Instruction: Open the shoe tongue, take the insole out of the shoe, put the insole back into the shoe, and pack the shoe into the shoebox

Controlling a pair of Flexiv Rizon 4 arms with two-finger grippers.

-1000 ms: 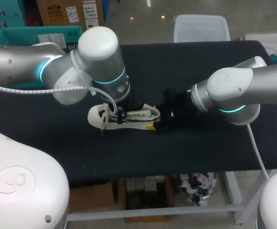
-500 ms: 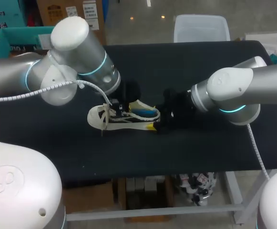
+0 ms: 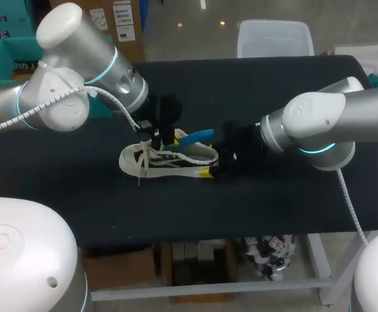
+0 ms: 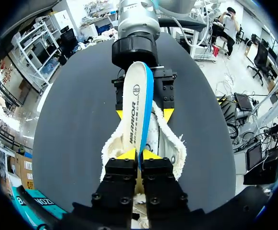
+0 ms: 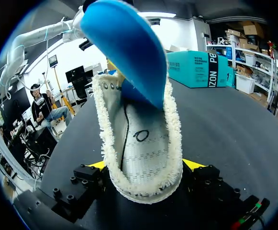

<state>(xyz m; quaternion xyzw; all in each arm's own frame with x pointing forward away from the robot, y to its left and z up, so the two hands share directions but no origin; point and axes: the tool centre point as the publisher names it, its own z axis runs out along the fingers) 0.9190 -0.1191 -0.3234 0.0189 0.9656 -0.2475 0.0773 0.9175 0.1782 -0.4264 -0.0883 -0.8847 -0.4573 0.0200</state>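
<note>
A white shoe (image 3: pixel 166 159) with black stripes lies on the black table, toe toward my left. My right gripper (image 3: pixel 218 166) stands wide around its heel (image 5: pixel 141 160), both yellow tips pressed against the sides. My left gripper (image 4: pixel 139 154) is shut on one side edge of the insole (image 4: pixel 136 103), which is white on top and blue underneath. The insole (image 3: pixel 196 135) rises at a slant out of the shoe's mouth, its blue underside (image 5: pixel 124 48) arching over the heel. In the left wrist view the shoe's fuzzy collar (image 4: pixel 173 139) lies under the insole.
A teal box (image 3: pixel 16 51) stands at the table's back left corner, behind my left arm. Bare black tabletop (image 3: pixel 254 214) stretches in front of the shoe and behind it.
My left arm has drawn back and up to the left, pulling the insole up out of the shoe so its blue side now shows. The right arm and the shoe have stayed put.
</note>
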